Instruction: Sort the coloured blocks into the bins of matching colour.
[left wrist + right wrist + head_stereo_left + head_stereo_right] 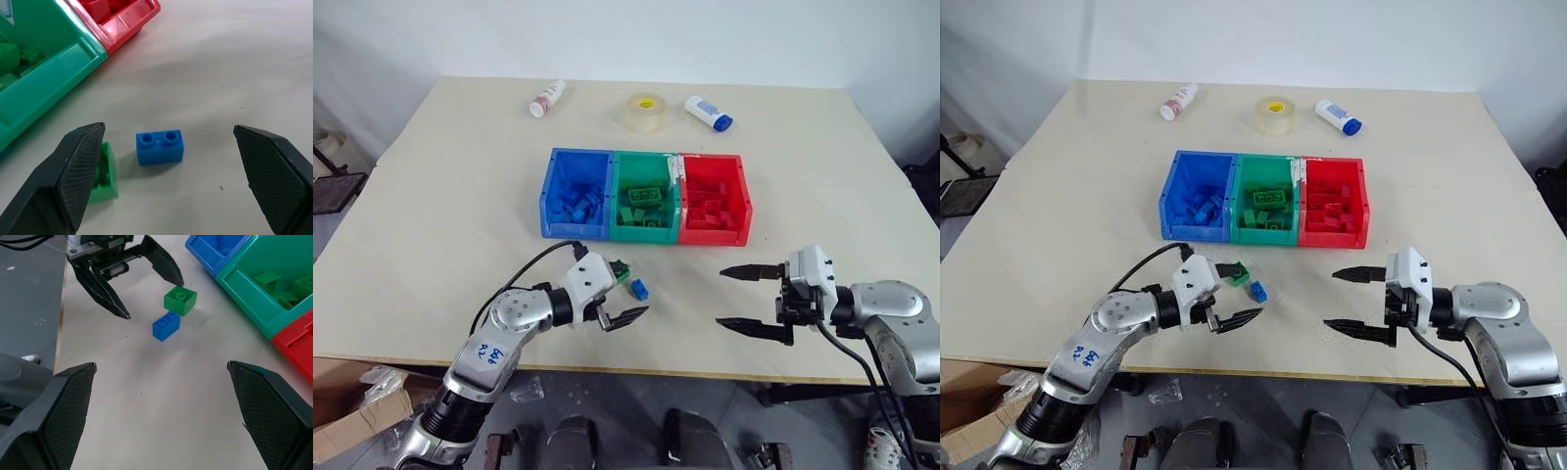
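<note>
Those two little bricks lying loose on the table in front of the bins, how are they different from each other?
The blue brick is oblong with two studs; the green brick is squarer, with its hollow underside visible. The blue brick lies centred between the open left gripper's fingers; the green brick lies off to one side, beside one finger. The green brick lies nearer the bins than the blue one. Both are studded plastic, the blue one lying studs up and the green one upside down, close together but apart.

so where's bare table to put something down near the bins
Bare table lies left of the blue bin, right of the red bin, and between the bins and the right gripper. It is crowded by the left gripper, around the blue brick and green brick.
</note>
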You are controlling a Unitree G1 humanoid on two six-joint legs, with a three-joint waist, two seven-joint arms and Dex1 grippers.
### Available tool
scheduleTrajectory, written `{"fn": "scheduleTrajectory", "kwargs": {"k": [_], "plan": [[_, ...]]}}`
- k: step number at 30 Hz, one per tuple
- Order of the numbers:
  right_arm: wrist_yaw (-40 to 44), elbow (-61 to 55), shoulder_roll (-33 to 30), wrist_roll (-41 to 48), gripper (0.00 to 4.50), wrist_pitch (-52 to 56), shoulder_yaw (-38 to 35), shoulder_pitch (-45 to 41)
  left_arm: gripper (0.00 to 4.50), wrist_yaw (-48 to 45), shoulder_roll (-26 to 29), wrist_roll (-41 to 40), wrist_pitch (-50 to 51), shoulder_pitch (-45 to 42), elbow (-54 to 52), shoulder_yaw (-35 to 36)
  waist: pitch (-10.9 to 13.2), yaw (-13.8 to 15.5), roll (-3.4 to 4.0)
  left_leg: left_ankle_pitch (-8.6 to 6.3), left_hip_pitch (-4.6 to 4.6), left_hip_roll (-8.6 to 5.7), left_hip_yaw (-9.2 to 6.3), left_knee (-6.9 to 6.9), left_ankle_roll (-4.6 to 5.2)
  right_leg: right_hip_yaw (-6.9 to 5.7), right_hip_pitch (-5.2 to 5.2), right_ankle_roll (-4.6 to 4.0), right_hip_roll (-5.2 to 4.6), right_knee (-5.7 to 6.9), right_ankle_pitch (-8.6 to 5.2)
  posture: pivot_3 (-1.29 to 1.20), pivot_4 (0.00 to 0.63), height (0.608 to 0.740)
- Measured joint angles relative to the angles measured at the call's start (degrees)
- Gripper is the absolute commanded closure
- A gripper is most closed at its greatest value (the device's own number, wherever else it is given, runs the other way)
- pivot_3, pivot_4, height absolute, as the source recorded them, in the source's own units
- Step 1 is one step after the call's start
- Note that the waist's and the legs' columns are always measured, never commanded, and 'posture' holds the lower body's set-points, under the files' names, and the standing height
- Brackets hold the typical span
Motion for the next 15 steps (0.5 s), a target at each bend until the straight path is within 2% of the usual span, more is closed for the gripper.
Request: {"fn": "scheduleTrajectory", "kwargs": {"k": [15], "plan": [[-2.96, -0.94, 0.62, -0.19, 0.02, 0.1, 0.28, 2.05, 0.0, -3.74, 0.64, 5.96, -0.52, -4.3, 4.47, -4.89, 0.0, 0.01, 0.0, -0.03, -0.02, 0.0, -0.02, 0.18, 0.05, 0.0, 0.02, 0.0, 0.0, 0.02, 0.0, 0.0, 0.15, 0.74]]}}
